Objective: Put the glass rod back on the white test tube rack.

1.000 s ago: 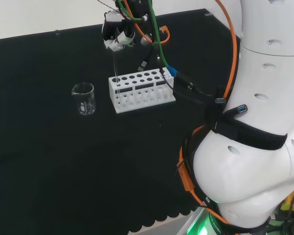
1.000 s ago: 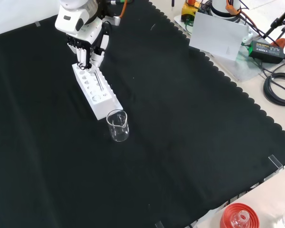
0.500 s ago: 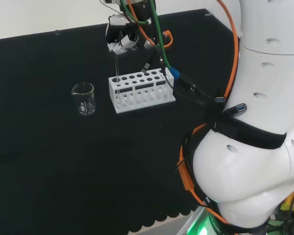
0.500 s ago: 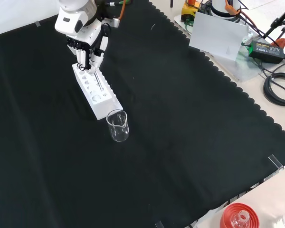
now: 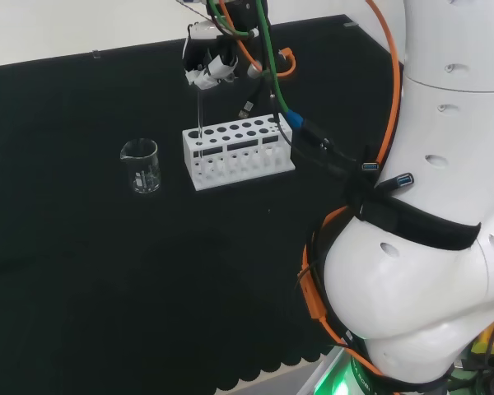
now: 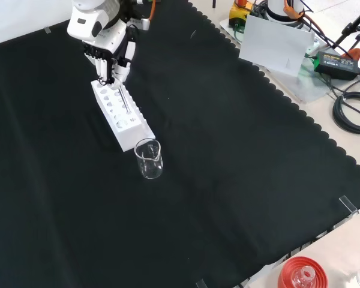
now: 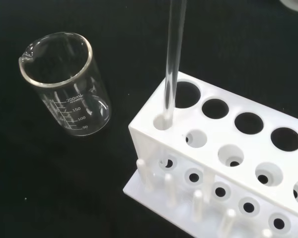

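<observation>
The black and white hand (image 5: 206, 64) is pinching, it seems, the clear glass rod (image 7: 173, 59), its tip sitting in the white test tube rack's (image 7: 228, 163) corner hole beside the clear glass beaker (image 7: 69, 84).

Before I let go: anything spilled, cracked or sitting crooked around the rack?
Nothing stands out. The glass rod stands in a small end hole of the white rack, at the end nearest the beaker. The beaker is upright, looks empty, and stands apart from the rack. No spill shows on the cloth.

From my remote seat I see the black cloth (image 6: 228, 156) with its scalloped edge covering a pale bench (image 6: 348, 180) (cables (image 6: 353, 111) and a grey sheet (image 6: 276, 45) lie beside it), and a light wall (image 5: 66, 25) behind.
</observation>
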Tool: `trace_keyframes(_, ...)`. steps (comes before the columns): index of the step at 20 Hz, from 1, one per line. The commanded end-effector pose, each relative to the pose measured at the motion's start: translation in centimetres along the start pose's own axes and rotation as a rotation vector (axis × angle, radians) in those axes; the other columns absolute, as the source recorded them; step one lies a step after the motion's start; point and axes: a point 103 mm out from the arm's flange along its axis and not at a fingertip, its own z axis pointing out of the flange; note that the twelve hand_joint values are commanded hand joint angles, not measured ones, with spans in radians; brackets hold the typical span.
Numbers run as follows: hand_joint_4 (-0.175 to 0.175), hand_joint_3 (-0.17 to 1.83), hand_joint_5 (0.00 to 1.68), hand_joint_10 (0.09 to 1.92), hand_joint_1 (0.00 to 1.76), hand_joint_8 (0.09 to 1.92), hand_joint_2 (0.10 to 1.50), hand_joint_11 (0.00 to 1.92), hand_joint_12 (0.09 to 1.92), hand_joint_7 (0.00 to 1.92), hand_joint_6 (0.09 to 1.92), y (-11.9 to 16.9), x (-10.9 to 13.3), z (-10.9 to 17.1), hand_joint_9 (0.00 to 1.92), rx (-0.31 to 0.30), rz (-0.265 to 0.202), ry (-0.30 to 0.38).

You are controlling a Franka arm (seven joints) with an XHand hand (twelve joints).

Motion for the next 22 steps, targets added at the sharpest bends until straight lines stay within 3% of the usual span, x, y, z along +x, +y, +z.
trace_keyframes(1,-0.175,-0.17,0.76,0.36,1.28,0.76,1.03,1.70,0.54,1.25,0.88,-0.5,-0.2,-0.2,1.71,0.037,-0.007,0.010)
trace_keyframes(4,-0.175,-0.17,0.55,0.20,1.29,0.70,0.97,1.78,0.46,1.13,0.89,-0.7,-0.1,-0.4,1.76,0.041,-0.012,0.018)
trace_keyframes(8,-0.151,-0.17,0.36,0.09,1.28,0.72,0.91,1.84,0.42,0.97,0.68,-1.2,0.0,-0.8,1.82,0.042,-0.008,0.027)
trace_keyframes(22,-0.135,-0.17,0.35,0.09,1.24,0.73,0.90,1.85,0.40,0.92,0.58,-3.7,-0.6,-3.8,1.86,-0.008,0.026,0.034)
